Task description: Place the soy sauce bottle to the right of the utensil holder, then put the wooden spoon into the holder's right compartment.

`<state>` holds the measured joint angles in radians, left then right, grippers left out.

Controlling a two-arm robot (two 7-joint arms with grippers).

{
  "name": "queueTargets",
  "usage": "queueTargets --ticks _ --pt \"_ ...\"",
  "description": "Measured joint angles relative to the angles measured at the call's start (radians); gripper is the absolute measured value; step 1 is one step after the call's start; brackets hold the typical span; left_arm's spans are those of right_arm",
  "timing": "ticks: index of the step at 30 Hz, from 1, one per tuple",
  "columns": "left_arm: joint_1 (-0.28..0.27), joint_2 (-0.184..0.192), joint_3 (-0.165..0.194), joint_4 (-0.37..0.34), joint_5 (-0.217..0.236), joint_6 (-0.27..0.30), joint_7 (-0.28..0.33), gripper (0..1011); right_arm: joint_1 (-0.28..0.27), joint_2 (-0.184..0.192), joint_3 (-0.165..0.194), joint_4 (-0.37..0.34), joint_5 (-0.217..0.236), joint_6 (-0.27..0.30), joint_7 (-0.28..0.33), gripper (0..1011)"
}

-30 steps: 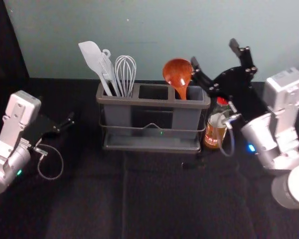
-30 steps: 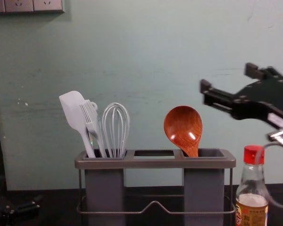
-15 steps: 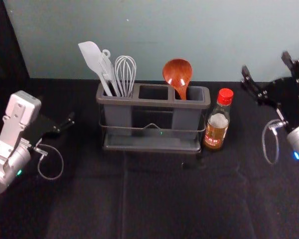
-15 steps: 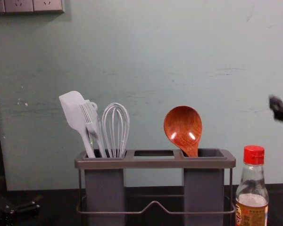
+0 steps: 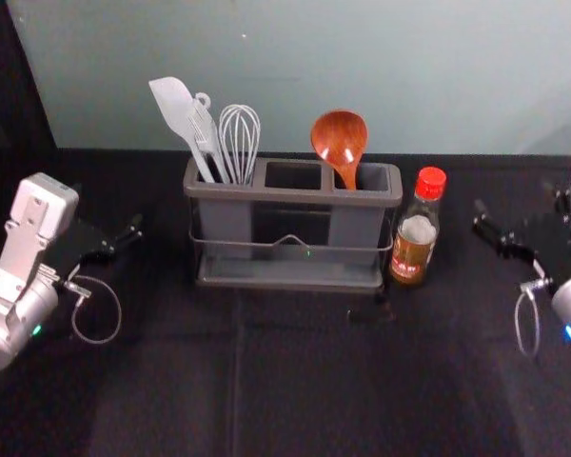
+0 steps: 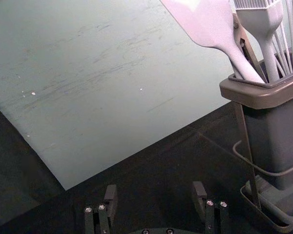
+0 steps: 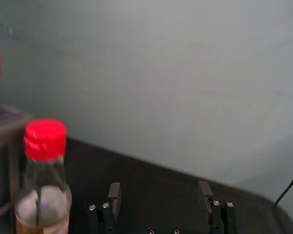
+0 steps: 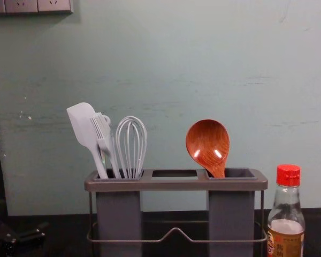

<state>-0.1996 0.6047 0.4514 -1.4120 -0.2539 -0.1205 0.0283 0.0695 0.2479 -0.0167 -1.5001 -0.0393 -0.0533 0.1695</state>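
Standing on the black table (image 5: pixel 295 381), the wide grey utensil holder (image 5: pixel 290 197) is showing a brownish-grey rim, three compartments and a thin wire rail. The right gripper (image 5: pixel 519 203) is hanging well to the right of it, its fingers spreading wide and gripping nothing; the left gripper (image 5: pixel 109 224) is parking at the left, also spreading wide and empty. Just beside the holder's right end, the soy sauce bottle (image 5: pixel 414 238) is standing upright, its clear glass wearing a red cap and an orange-brown label. The wooden spoon (image 8: pixel 207 144) is leaning in the right compartment, its glossy, reddish-brown bowl facing up top. In the left compartment, a spatula (image 8: pixel 85 128), a whisk (image 8: pixel 131 144) and a brush (image 8: pixel 102 136), all pale, are poking up. Counting goes: one holder, two grippers, one bottle, one spoon, one spatula, one whisk, one brush.
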Motion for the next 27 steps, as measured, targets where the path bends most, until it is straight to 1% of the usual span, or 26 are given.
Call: queueTargets --ticks 1,4,5,9,11,13,21,27 --pt "0.0 0.0 0.0 0.0 0.0 0.0 0.0 1005 0.008 0.004 -0.004 0.019 0.0 0.01 0.007 1002" --pt "0.0 0.0 0.0 0.0 0.0 0.0 0.0 1005 0.018 0.011 -0.012 0.034 -0.001 0.029 0.021 1002" --pt "0.0 0.0 0.0 0.0 0.0 0.0 0.0 1005 0.026 0.018 -0.019 0.04 -0.002 0.047 0.03 1003" --pt "0.0 0.0 0.0 0.0 0.0 0.0 0.0 1005 0.039 0.033 -0.035 0.041 -0.008 0.079 0.049 1002" --pt "0.0 0.0 0.0 0.0 0.0 0.0 0.0 1005 0.053 0.05 -0.052 0.039 -0.012 0.095 0.071 1002" --pt "0.0 0.0 0.0 0.0 0.0 0.0 0.0 1005 0.059 0.062 -0.061 0.036 -0.013 0.1 0.085 1002" --pt "0.0 0.0 0.0 0.0 0.0 0.0 0.0 1005 0.065 0.087 -0.078 0.03 -0.003 0.104 0.107 1002" --pt "0.0 0.0 0.0 0.0 0.0 0.0 0.0 1005 0.065 0.09 -0.08 0.029 0.0 0.104 0.107 1002"
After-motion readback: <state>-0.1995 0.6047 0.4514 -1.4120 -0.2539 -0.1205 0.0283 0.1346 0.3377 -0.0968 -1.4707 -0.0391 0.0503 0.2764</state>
